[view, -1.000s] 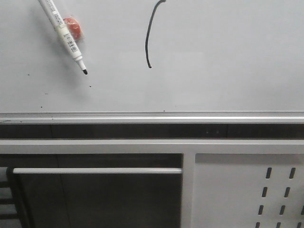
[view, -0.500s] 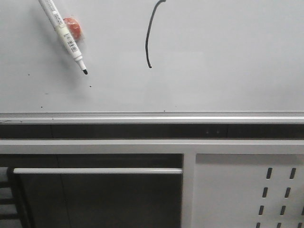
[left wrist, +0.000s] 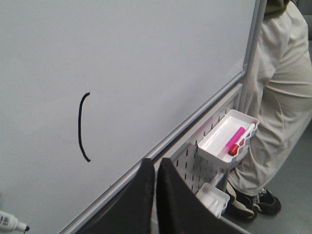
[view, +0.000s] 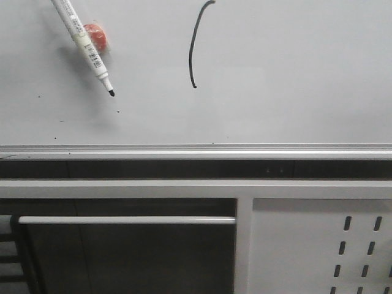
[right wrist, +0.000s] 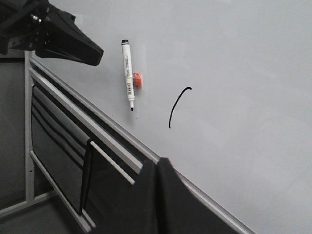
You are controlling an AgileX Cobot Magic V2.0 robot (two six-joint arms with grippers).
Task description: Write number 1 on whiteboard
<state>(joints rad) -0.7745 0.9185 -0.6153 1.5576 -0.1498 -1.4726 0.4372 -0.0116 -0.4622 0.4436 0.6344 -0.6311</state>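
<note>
Stroke done: number 1 (view: 193,46) sits upper-mid on whiteboard (view: 294,73). Marker (view: 82,43) stuck to board, w/ red magnet (view: 98,35). Left gripper (left wrist: 155,168) & right gripper (right wrist: 157,168) both closed, empty. Nothing left, I'd judge.

Light was dim, flat and even, leaving the whiteboard (view: 288,79) grey without glare. The marker (view: 84,41) cast a soft shadow on it. All three views looked slightly soft and grainy; nearby fingers (left wrist: 144,200) blurred.
</note>
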